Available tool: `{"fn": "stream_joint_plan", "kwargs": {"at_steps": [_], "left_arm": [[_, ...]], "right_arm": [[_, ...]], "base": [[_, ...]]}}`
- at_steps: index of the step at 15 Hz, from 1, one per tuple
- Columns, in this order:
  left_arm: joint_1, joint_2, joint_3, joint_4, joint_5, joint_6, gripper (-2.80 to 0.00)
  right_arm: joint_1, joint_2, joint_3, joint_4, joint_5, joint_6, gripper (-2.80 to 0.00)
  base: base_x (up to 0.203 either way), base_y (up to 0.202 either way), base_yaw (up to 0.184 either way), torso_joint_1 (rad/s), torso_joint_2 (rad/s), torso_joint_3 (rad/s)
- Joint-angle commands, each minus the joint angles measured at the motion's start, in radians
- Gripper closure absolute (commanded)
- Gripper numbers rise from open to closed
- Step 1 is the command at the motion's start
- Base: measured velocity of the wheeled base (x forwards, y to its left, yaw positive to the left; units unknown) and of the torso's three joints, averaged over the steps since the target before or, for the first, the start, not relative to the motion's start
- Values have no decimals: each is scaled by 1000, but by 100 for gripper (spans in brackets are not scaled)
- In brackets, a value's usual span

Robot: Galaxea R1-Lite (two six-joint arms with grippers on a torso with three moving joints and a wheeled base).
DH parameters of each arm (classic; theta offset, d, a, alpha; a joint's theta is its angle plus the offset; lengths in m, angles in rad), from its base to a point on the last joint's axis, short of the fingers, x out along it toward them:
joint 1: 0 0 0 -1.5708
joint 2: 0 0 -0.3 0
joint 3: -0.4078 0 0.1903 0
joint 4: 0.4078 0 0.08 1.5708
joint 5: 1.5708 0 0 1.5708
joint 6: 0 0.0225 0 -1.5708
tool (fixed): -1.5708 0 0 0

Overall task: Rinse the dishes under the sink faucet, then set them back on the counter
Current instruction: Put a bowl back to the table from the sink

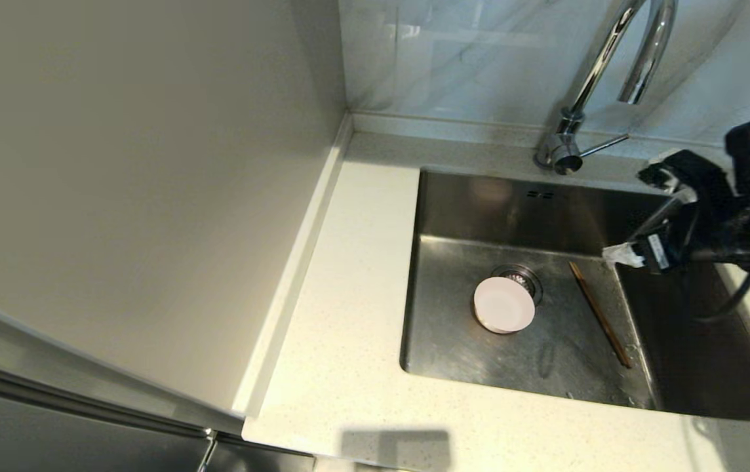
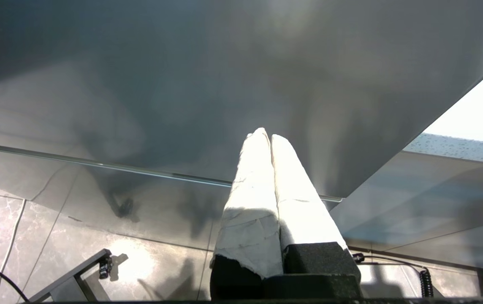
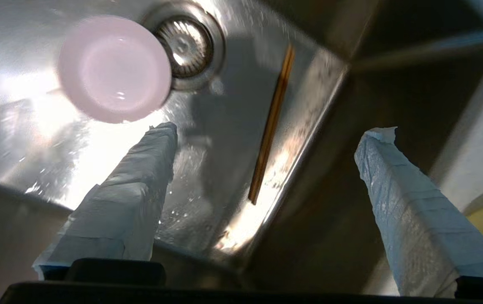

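Right gripper (image 3: 275, 135) wide apart, empty, above chopsticks (image 3: 272, 122) in sink (image 1: 453, 216).

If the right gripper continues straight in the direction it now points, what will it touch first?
Probably the chopsticks lying on the floor of the sink. They lie between the open fingers of the right gripper in its wrist view; the pink bowl sits off to one side. Depth is unclear.

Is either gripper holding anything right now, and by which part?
Nothing is held. The right gripper is open above the steel sink, empty; the left gripper is shut on nothing, parked away from the counter.
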Motion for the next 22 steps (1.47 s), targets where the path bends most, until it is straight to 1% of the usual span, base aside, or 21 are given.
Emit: {"fn": "stream_joint_plan", "kwargs": {"at_steps": [1, 3, 4, 5, 6, 10, 14, 15, 16, 17, 19, 20, 22], "left_arm": [[0, -3, 0, 0, 0, -1, 0], [0, -3, 0, 0, 0, -1, 0], [0, -3, 0, 0, 0, -1, 0], [0, -3, 0, 1, 0, -1, 0], [0, -3, 0, 0, 0, -1, 0], [0, -3, 0, 1, 0, -1, 0], [0, -3, 0, 0, 0, -1, 0], [0, -3, 0, 0, 0, -1, 0], [0, -3, 0, 0, 0, -1, 0], [0, -3, 0, 0, 0, -1, 0], [0, -3, 0, 0, 0, -1, 0], [0, -3, 0, 0, 0, -1, 0], [0, -3, 0, 0, 0, -1, 0]], "right_arm": [[93, 162, -11, -17, -218, 86, -280], [118, 263, -14, -46, -348, 132, -280], [122, 300, -13, -66, -395, 146, -280], [123, 331, -11, -88, -427, 162, -280], [124, 352, -10, -98, -439, 173, -280], [133, 388, -11, -98, -439, 199, -280], [141, 366, -24, -99, -427, 212, -280], [141, 348, -24, -94, -409, 198, -280], [140, 334, -21, -72, -400, 146, -280], [139, 316, -22, -5, -400, 93, -280], [141, 307, -57, 86, -397, 82, -280], [151, 309, -72, 113, -384, 97, -280], [171, 319, -113, 165, -307, 187, -280]], "base": [[0, 0, 0, 0, 0, 0], [0, 0, 0, 0, 0, 0], [0, 0, 0, 0, 0, 0], [0, 0, 0, 0, 0, 0], [0, 0, 0, 0, 0, 0], [0, 0, 0, 0, 0, 0], [0, 0, 0, 0, 0, 0], [0, 0, 0, 0, 0, 0], [0, 0, 0, 0, 0, 0], [0, 0, 0, 0, 0, 0], [0, 0, 0, 0, 0, 0], [0, 0, 0, 0, 0, 0], [0, 0, 0, 0, 0, 0]]}}
